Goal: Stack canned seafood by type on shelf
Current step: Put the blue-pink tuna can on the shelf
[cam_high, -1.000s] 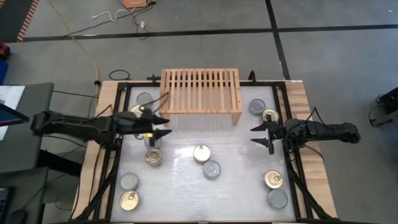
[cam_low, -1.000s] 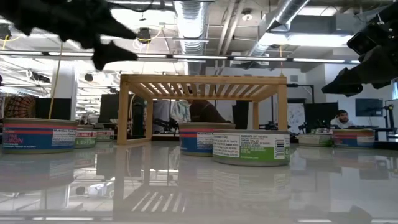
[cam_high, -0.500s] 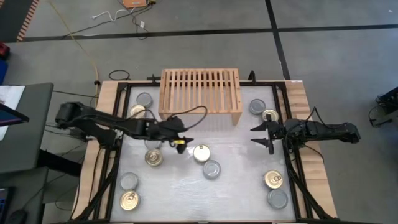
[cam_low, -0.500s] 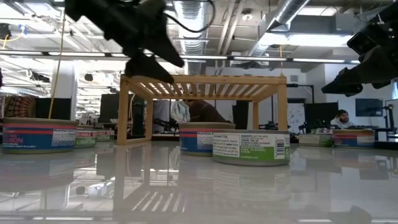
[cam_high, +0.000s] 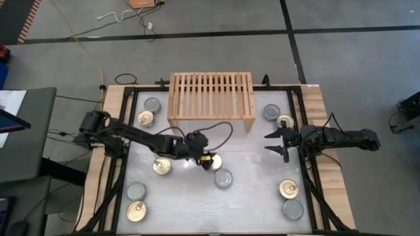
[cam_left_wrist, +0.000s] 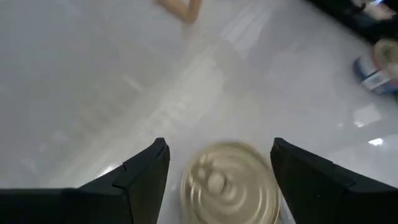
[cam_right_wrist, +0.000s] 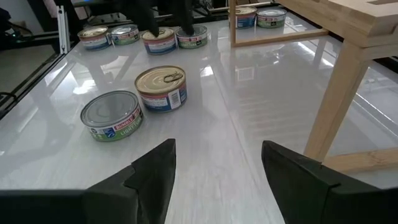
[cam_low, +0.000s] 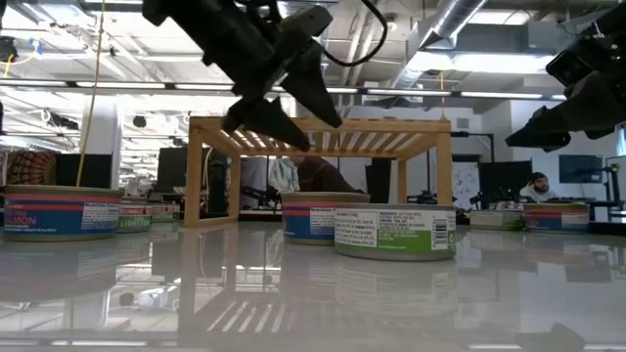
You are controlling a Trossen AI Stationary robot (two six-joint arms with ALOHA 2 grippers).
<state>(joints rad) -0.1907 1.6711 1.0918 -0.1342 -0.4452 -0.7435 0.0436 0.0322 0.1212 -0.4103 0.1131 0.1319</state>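
My left gripper (cam_high: 207,159) (cam_left_wrist: 219,147) hangs open above a gold-topped can (cam_left_wrist: 230,186) (cam_high: 217,163) in the middle of the table, one finger on either side and clear of it. In the low view the gripper (cam_low: 284,119) is well above the table, and the can (cam_low: 318,217) stands on its base. Beside it is a silver-topped can (cam_high: 223,177). The wooden shelf (cam_high: 211,96) stands on its legs at the far edge, its slatted top bare. My right gripper (cam_high: 275,142) (cam_right_wrist: 217,180) waits open at the right edge.
Other cans stand scattered: a gold one (cam_high: 162,166) left of centre, two near the front left (cam_high: 136,200), two by the shelf's left leg (cam_high: 148,111), two by its right leg (cam_high: 277,117), and two at the front right (cam_high: 289,198). Bare table lies between them.
My left gripper has swung from beside the shelf's left leg toward the table's right and near side. It has tipped downward and now hangs over the gold-topped can in the middle. No can has moved.
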